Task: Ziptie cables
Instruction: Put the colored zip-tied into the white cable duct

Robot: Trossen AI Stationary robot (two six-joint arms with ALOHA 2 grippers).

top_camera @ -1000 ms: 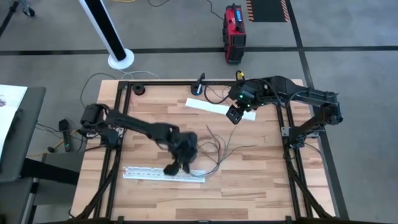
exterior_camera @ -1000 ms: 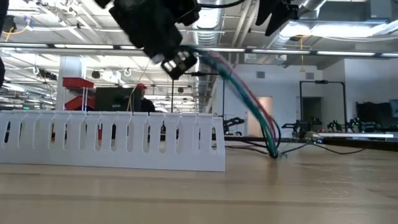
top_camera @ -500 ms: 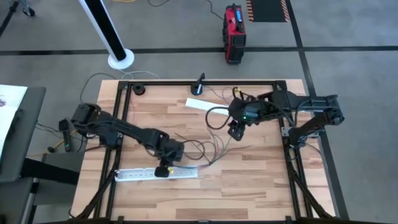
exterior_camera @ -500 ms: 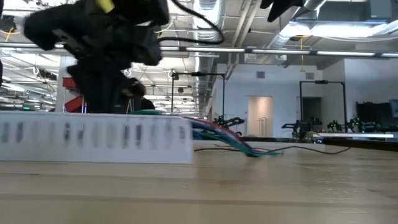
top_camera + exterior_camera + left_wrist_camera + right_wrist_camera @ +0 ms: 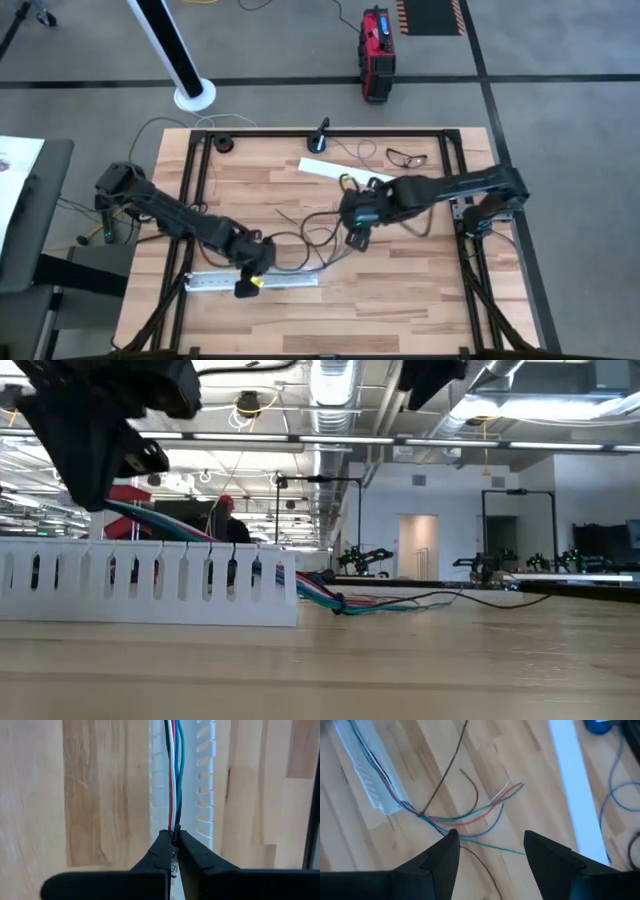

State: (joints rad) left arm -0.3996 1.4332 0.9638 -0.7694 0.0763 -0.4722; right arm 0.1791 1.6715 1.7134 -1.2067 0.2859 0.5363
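Over the slotted white strip (image 5: 252, 281), left gripper (image 5: 174, 836) jaws pinch the cables (image 5: 174, 775); right gripper (image 5: 487, 851) hovers mid-table, jaws spread, empty.

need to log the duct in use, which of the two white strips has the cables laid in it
The slotted white strip under the left gripper, cables running along it; the flat white strip holds none.
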